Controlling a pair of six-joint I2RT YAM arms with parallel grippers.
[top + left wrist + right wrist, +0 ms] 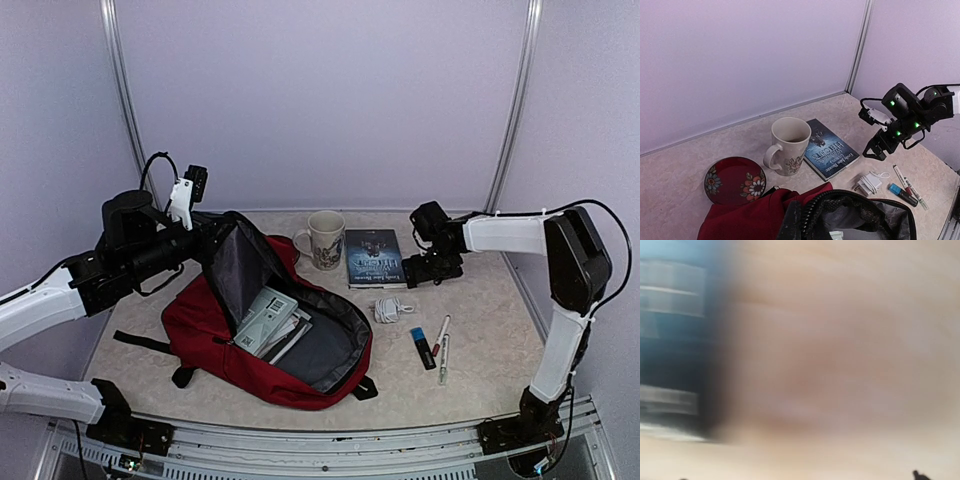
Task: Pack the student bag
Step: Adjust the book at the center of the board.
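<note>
A: Top view: your bag (pixel 205 325) lies open on the table (pixel 490 385), left of centre, with pale boxes (pixel 265 318) inside. Its upper edge stands lifted, and your left gripper (pixel 215 236) is pinched tight on it.

B: Those boxes show from above only. The left wrist view catches the bag's red cloth, grey lining and dark rim, and it gives you a red flowered plate (pixel 735 181) just behind the bag, beside the mug (pixel 788 145). From above, that plate is hidden.

A: And your right gripper (pixel 875 154)?

B: Hovering by the right edge of the book (pixel 830 150), fingers spread, nothing between them. Its own camera is all blur: blue cover at the left, table beyond.

A: Any writing?

B: The book's title, upside down from the left wrist, reads HEIGHTS. The rest is too small.

A: To the right of the bag are a white charger (pixel 388 308) and two pens (pixel 443 345).
</note>
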